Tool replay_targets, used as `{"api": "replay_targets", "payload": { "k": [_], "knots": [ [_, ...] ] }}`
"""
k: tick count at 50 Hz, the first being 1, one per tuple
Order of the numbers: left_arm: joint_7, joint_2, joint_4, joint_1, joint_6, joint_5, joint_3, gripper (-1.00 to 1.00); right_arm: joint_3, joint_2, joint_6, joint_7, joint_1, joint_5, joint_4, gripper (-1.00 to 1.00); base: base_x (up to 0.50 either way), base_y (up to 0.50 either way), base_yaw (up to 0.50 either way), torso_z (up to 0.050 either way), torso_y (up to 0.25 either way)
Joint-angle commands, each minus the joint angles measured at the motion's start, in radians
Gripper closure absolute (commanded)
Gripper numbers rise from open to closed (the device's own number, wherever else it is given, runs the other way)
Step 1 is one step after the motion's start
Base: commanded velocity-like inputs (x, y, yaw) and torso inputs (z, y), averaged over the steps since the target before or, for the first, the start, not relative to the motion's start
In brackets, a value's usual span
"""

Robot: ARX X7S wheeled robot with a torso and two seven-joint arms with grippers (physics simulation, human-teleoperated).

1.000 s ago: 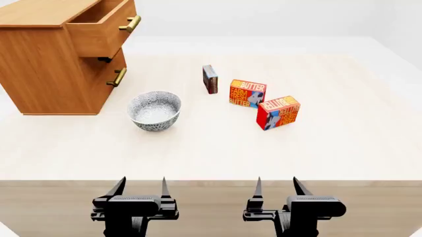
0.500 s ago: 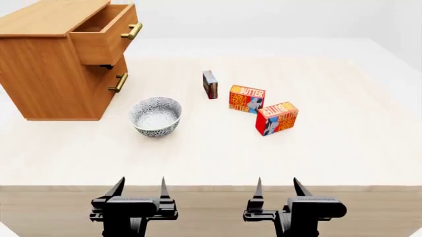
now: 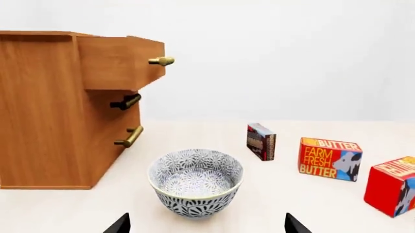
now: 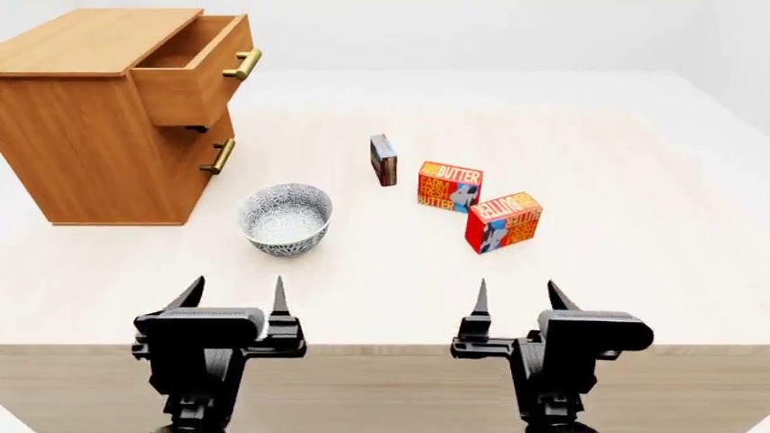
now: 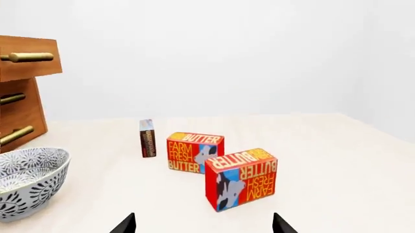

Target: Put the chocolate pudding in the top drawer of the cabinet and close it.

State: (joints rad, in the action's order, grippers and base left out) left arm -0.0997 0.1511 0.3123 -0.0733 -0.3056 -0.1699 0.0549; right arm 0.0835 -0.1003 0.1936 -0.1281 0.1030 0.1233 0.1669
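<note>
Pudding [image 3: 261,141] stands upright on the table [image 3: 311,204] in the left wrist view, beyond the bowl [image 3: 196,181], beside a butter box [image 3: 329,158]; the drawer [image 3: 120,62] juts from the cabinet [image 3: 45,111].

Head view: both grippers, left [image 4: 234,298] and right [image 4: 518,299], hang spread and empty at the near edge.

Right wrist view: pudding just behind two butter boxes.

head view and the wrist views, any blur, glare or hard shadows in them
Head view: sharp throughout, flat even light, no glare; only a faint soft shadow under the patterned grey-white bowl. Left wrist view: crisp too, the underside of the pulled-out upper wooden drawer is shaded, its brass bar handle shows a mild sheen. Right wrist view: the lettering on the orange-red butter boxes reads clearly.
</note>
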Motion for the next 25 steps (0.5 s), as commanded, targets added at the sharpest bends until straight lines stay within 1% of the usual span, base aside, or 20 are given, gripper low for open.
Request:
{"api": "replay_targets", "payload": {
  "k": [1,4,8,14,18,21,25],
  "knots": [
    [-0.005,0.088,0.288,-0.174,-0.388,-0.119,-0.046,-1.00,-0.015,-0.039,0.284,-0.031,0.186,0.052,0.207,-1.00,0.00,0.00,0.00,0.050,0.000],
    [-0.004,0.108,0.330,-0.266,-0.504,-0.166,-0.069,-1.00,-0.022,-0.053,0.368,-0.035,0.268,0.069,0.249,-1.00,0.00,0.00,0.00,0.050,0.000],
    [-0.005,0.128,0.357,-0.437,-0.688,-0.246,-0.113,-1.00,-0.031,-0.074,0.499,-0.038,0.404,0.092,0.280,-1.00,0.00,0.00,0.00,0.050,0.000],
    [0.000,0.152,0.318,-0.655,-0.861,-0.310,-0.137,-1.00,-0.045,-0.108,0.638,-0.032,0.595,0.116,0.272,-1.00,0.00,0.00,0.00,0.050,0.000],
    [0.006,0.162,0.245,-0.791,-0.916,-0.322,-0.137,-1.00,-0.057,-0.129,0.720,-0.021,0.732,0.133,0.224,-1.00,0.00,0.00,0.00,0.050,0.000],
    [0.015,0.175,0.153,-0.903,-0.934,-0.313,-0.116,-1.00,-0.052,-0.156,0.779,-0.005,0.871,0.136,0.149,-1.00,0.00,0.00,0.00,0.046,0.000],
    [0.027,0.183,0.015,-1.047,-0.926,-0.291,-0.080,-1.00,-0.026,-0.184,0.825,0.023,1.040,0.131,0.032,-1.00,0.00,0.00,0.00,0.011,0.000]
  ]
}}
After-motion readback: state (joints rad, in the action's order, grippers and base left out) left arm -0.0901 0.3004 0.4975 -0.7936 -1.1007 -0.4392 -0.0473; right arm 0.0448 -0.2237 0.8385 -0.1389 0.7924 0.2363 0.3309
